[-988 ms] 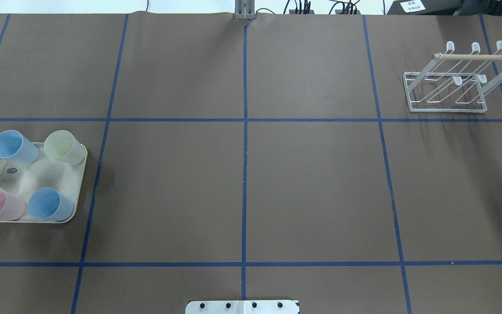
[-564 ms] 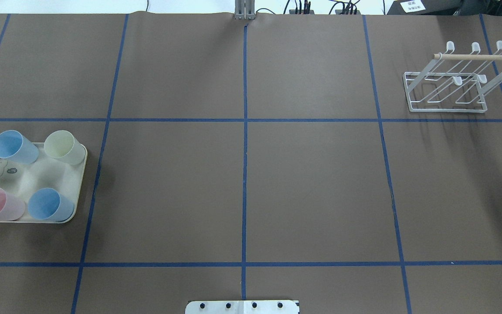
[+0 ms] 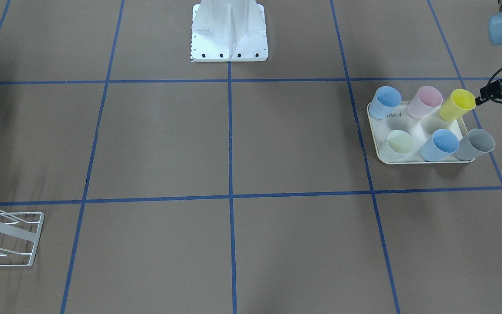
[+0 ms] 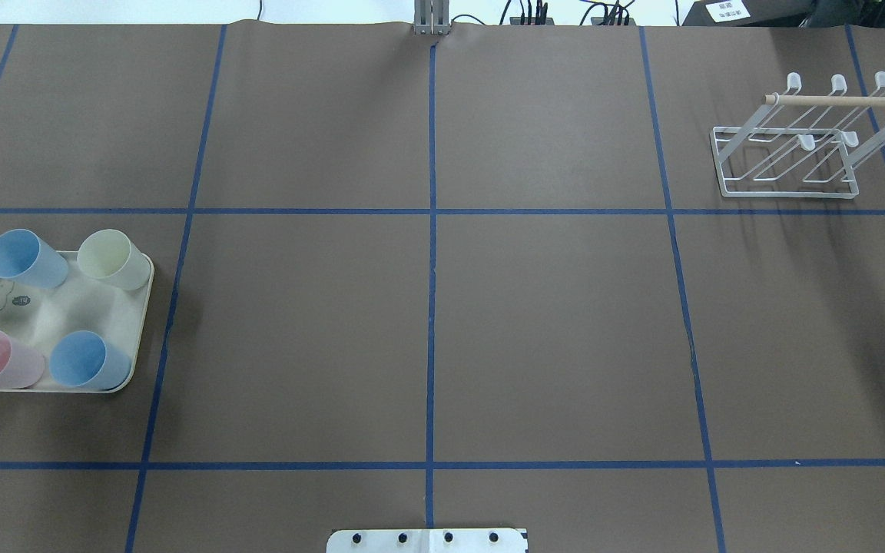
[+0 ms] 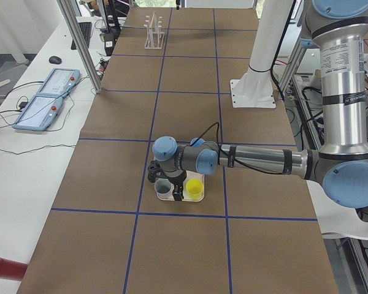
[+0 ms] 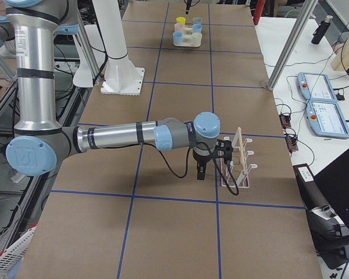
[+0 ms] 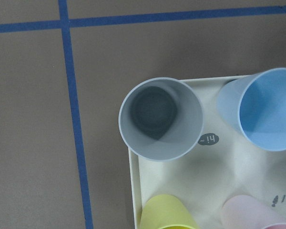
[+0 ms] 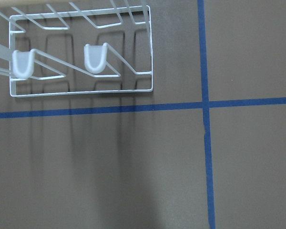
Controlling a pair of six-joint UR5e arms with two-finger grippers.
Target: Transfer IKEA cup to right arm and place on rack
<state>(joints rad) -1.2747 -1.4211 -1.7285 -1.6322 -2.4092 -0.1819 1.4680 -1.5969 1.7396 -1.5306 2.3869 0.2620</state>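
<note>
Several pastel IKEA cups stand on a cream tray [image 3: 374,131]: a grey cup [image 7: 160,119], two blue ones [image 3: 440,145], a pink, a yellow [image 3: 456,104] and a pale green one. My left gripper [image 3: 493,93] hovers over the tray's outer end, by the yellow cup, and its wrist view looks straight down into the grey cup. Its fingers are cut off by the frame edge, so whether they are open is unclear. The white wire rack [image 4: 846,100] stands at the far right. My right gripper [image 6: 200,168] hangs beside the rack [image 6: 239,157]; I cannot tell whether it is open.
The white robot base [image 3: 229,35] sits at the middle of the near table edge. Blue tape lines divide the brown table cover into squares. In the overhead view the tray [image 4: 143,322] runs off the left edge. Tablets and cables lie on side benches.
</note>
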